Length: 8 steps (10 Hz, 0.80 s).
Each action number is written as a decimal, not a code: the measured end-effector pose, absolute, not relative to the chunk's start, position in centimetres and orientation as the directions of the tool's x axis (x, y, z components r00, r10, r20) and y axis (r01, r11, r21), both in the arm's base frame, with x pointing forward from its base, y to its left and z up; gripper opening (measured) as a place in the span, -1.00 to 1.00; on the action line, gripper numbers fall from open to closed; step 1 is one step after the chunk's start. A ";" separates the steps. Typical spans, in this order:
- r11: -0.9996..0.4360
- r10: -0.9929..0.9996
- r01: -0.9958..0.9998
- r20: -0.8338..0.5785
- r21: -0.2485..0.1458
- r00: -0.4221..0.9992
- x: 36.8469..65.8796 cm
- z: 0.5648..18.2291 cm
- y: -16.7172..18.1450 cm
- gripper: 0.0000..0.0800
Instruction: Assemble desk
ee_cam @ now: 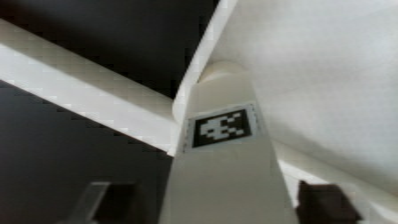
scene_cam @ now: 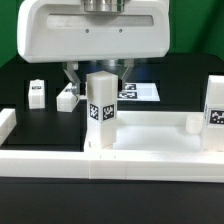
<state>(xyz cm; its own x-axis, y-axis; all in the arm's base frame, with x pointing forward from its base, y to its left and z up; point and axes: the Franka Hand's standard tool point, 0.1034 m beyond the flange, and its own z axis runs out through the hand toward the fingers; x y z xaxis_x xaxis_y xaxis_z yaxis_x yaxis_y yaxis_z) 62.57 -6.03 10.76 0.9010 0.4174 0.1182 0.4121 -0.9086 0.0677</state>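
1. The fingers (ee_cam: 103, 205) are open. They stand on the two sides of an upright leg (scene_cam: 101, 100), and the wrist view shows a dark gap between one finger and the leg, so they do not grip it.
2. This leg is white and square and carries a black-white tag (ee_cam: 222, 127).
3. It stands on the tabletop, at the end that is on the exterior view's left.
4. The tabletop lies flat on the black desk (scene_cam: 40, 122), just behind the border wall (scene_cam: 60, 160). This wall runs along the side of the desk nearest to the exterior camera.
5. I cannot tell whether the foot of the upright leg sits in a corner socket, because the wall hides it.
6. A second leg (scene_cam: 214, 112) stands at the other end of the tabletop.
7. A third leg (scene_cam: 37, 92) and a fourth leg (scene_cam: 67, 97) are on the exterior view's left, well apart from the tabletop.
8. The marker board (scene_cam: 143, 92) lies flat toward the far side of the desk.
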 end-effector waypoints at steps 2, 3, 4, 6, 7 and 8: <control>-0.911 0.412 0.407 0.116 0.065 0.904 62.5 10.7 -6.0 -0.27; -0.913 0.407 0.402 0.116 0.064 0.906 62.5 10.7 -6.0 -0.27; -0.921 0.389 0.384 0.117 0.061 0.914 62.5 10.7 -6.0 -0.27; -0.974 0.227 0.224 0.126 0.038 0.966 62.4 10.7 -6.1 -0.27; -0.991 0.136 0.135 0.132 0.018 0.982 62.4 10.6 -6.3 -0.27; -0.999 0.049 0.049 0.134 0.007 0.990 62.3 10.6 -6.2 -0.27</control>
<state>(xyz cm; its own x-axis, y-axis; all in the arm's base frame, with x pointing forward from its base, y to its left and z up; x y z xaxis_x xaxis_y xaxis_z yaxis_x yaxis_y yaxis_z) 62.34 -6.24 10.57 0.9897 0.0493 0.1344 0.0488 -0.9988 0.0072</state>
